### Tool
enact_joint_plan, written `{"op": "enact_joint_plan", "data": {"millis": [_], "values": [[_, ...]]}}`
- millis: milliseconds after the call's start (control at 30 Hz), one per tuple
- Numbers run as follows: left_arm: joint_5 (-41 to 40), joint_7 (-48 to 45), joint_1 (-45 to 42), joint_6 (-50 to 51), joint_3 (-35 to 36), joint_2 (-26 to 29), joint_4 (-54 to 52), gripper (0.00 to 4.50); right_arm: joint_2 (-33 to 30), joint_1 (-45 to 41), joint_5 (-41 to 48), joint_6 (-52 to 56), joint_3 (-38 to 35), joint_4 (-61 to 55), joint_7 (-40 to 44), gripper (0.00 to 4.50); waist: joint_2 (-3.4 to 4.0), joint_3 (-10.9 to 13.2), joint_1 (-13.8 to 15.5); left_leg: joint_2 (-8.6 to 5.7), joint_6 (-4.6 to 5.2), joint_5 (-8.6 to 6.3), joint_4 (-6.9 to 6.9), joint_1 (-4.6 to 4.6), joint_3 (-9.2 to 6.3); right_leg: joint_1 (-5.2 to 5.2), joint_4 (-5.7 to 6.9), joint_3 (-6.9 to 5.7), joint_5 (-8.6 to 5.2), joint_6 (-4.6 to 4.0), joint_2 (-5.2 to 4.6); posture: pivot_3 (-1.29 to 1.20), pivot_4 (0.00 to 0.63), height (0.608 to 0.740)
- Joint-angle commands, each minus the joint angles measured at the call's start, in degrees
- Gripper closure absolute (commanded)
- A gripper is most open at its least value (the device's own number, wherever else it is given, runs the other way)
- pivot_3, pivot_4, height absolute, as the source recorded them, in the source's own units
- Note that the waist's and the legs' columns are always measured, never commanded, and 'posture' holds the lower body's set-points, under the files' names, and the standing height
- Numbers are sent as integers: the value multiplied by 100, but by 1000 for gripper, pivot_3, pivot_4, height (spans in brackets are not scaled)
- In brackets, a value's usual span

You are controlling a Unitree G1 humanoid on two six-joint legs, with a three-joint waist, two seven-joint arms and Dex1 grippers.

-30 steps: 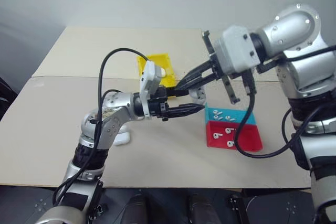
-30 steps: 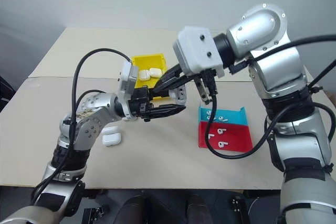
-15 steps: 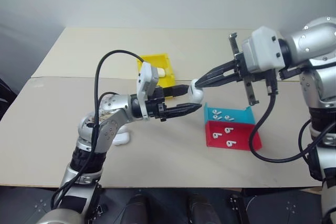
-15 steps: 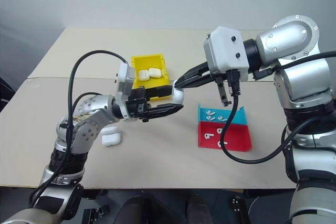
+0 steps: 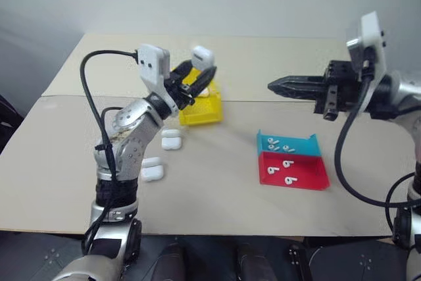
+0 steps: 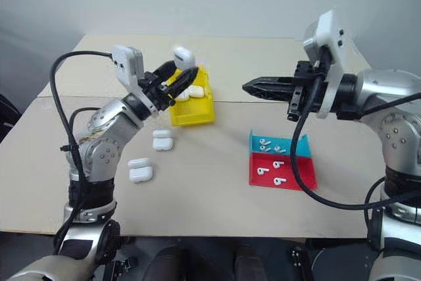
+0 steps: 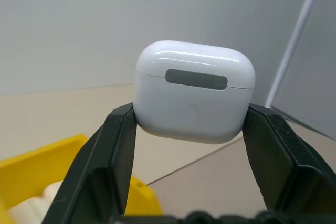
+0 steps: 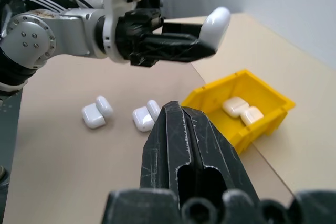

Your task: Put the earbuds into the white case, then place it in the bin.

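My left gripper [image 5: 200,70] is shut on a closed white case [image 5: 202,54], holding it in the air just above the yellow bin [image 5: 198,115]. In the left wrist view the case [image 7: 194,93] sits upright between the two black fingers [image 7: 118,150]. Two more white cases [image 6: 187,91] lie inside the bin. My right gripper [image 5: 273,85] is shut and empty, hanging level over the table to the right of the bin and pointing toward it. Several white earbuds [image 5: 276,143] lie in the blue tray and the red tray.
The blue tray [image 5: 310,144] sits right behind the red tray [image 5: 310,176] at the right of the table. An open white case [image 5: 171,139] lies in front of the bin, and another open case [image 5: 151,170] lies nearer the table's front left.
My left gripper has carried the case from mid-table up and back-left to over the bin. My right gripper has drawn away from the case to the right and rolled.
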Motion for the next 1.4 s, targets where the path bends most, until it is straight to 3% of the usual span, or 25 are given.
{"op": "enact_joint_plan", "data": {"millis": [33,167,367,533,600,800,933,1133,1400], "values": [[694,705,-354,-230,-188,-153,533,1730,177,74,-31,269,-112,-499,-853,4480,0,0,7,0,0,0,0,0,0,1,0,0,0,0,0,0,150,740],[1396,1226,-812,-557,-442,-371,1627,1730,373,89,151,648,-59,-767,-1376,4480,-1,0,30,-3,-1,1,0,-7,0,-1,-5,0,1,2,-1,0,150,740],[1688,1388,-1285,-1028,-361,-634,2903,1730,423,147,314,881,-69,-992,-1718,4480,-1,0,25,-3,5,-3,-6,-23,-1,-7,-31,-6,2,4,0,0,150,740],[1690,1164,-1548,-1255,-302,-668,3465,156,438,134,459,948,-140,-1053,-1901,4500,0,0,18,-3,9,-6,-6,-34,-1,-11,-41,-8,4,8,0,0,150,740],[1727,1142,-1576,-1281,-303,-624,3455,9,425,148,519,947,-159,-1071,-1952,4500,0,0,17,-3,9,-5,-5,-35,-2,-11,-41,-8,5,8,0,0,150,740],[1550,545,-1144,-1067,-293,-190,2236,9,467,326,601,715,-268,-1085,-1956,4500,0,0,0,-2,8,-5,-7,-35,-2,-11,-40,-8,5,9,0,0,150,740],[955,-275,-739,-614,-89,297,1354,9,512,734,320,69,-184,-1161,-1756,4500,0,0,1,0,-2,1,-5,-34,-1,-11,-37,-8,5,9,0,0,150,740],[-415,-2100,546,240,495,1916,-388,9,571,1685,-810,-1593,353,-775,-1172,4500,1,-1,-87,2,-2,1,-7,-25,0,-6,-36,-7,6,11,0,0,150,740],[-1537,-2836,2706,805,1519,3143,-2495,9,362,2393,-1063,-2629,371,-423,34,4500,1,-1,-84,5,3,-3,-5,-12,0,6,-37,-8,7,12,0,0,150,740]]}}
